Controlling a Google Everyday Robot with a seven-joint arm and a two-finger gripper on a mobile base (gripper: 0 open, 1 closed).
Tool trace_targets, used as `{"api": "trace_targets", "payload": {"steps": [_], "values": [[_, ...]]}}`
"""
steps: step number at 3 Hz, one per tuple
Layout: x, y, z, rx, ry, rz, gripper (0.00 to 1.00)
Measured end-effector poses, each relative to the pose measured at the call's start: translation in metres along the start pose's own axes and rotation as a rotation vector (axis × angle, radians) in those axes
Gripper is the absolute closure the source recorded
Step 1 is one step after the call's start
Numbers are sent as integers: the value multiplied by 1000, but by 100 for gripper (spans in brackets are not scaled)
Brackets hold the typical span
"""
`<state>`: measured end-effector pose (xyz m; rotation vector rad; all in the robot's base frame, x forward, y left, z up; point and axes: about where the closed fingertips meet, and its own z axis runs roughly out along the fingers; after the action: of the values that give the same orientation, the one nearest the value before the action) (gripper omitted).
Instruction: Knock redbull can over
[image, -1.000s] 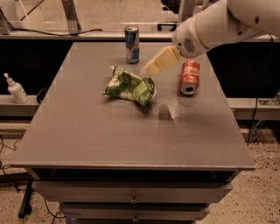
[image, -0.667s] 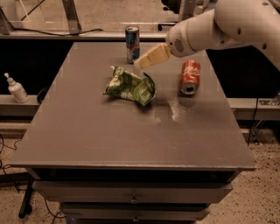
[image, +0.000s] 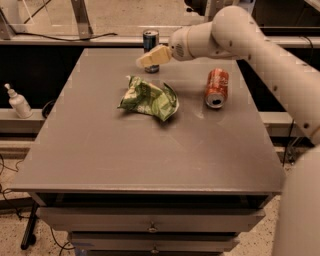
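Note:
The redbull can (image: 150, 41) stands upright at the far edge of the grey table (image: 150, 150), blue and silver with a silver top. My gripper (image: 146, 60), with cream-coloured fingers, is at the end of the white arm that reaches in from the right. It hangs right in front of the can's lower half and covers part of it. I cannot tell whether it touches the can.
A crumpled green chip bag (image: 149, 97) lies mid-table just below the gripper. An orange-red soda can (image: 216, 88) lies on its side to the right. A white bottle (image: 19, 101) stands on a ledge to the left of the table.
The gripper has moved left and away toward the far edge, from above the chip bag's right side to right in front of the redbull can. The cans and the bag have not moved.

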<state>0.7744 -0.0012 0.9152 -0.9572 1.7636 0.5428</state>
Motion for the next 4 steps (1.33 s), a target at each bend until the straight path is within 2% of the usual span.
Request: {"api": "trace_targets", "payload": {"steps": [1, 2, 3, 4], "values": [[-2, -16, 38, 3, -39, 4, 0], [-4, -27, 61, 28, -70, -2, 0], [-5, -32, 71, 62, -95, -11, 18], [-6, -33, 68, 83, -107, -23, 42]]}}
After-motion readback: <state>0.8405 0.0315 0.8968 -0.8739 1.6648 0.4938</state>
